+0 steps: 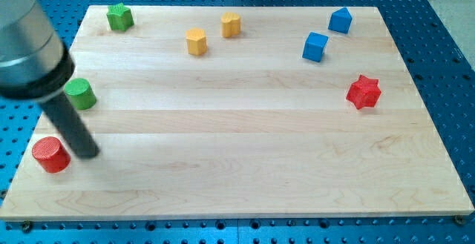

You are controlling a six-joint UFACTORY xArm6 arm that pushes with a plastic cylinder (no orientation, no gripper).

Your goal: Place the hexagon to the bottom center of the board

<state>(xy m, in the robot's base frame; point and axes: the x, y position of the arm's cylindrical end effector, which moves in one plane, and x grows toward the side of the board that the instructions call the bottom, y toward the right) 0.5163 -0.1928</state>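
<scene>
A yellow hexagon [196, 41] sits near the board's top, left of centre. A second, orange-yellow block [231, 24], heart-shaped, sits just up and to the right of it. My tip [87, 154] rests at the board's lower left, just right of a red cylinder [50, 154] and below a green cylinder [79, 94]. The tip is far from the hexagon, down and to its left. The rod's thick grey upper part covers the view's upper left corner.
A green star [119, 16] lies at the top left. A blue cube [315, 47] and another blue block [340, 20] lie at the top right. A red star [364, 91] sits at the right. The wooden board [245, 177] lies on a blue perforated table.
</scene>
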